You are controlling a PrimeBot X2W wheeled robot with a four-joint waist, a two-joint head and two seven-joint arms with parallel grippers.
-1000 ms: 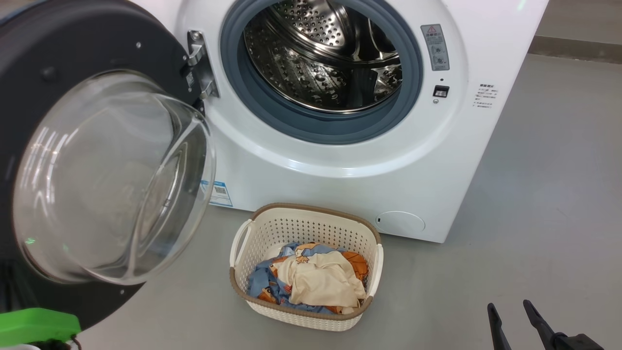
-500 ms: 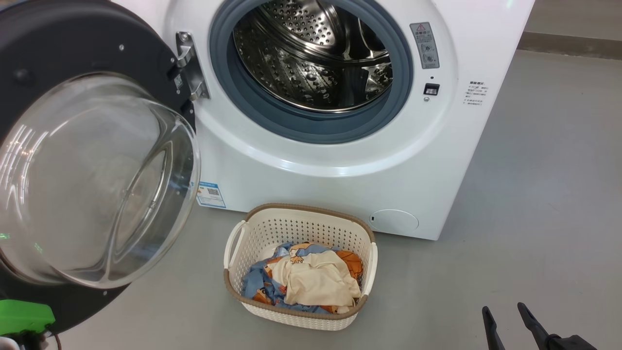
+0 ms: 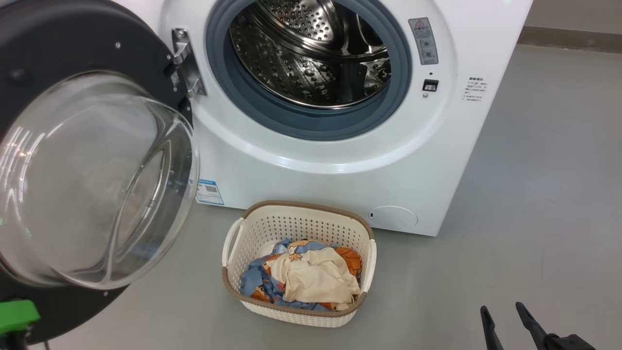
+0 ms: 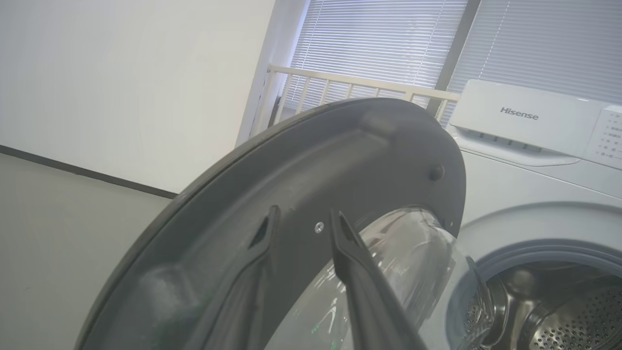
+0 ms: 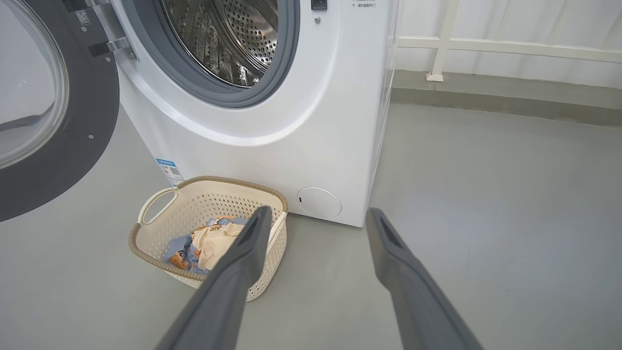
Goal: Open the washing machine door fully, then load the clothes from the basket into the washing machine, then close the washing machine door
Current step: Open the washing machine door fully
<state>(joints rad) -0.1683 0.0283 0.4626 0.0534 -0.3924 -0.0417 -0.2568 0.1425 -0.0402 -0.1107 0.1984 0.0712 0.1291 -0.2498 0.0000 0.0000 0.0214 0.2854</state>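
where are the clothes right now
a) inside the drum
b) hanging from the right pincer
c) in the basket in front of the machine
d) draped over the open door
c: the clothes lie piled inside the basket in front of the washing machine, the drum holds no fabric, and the right pincer is open with nothing in it.

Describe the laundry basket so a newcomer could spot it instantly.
Start at the white washing machine with its door swung open. On the floor just before it sits the basket: cream, perforated, brown-rimmed, holding cream and blue clothes.
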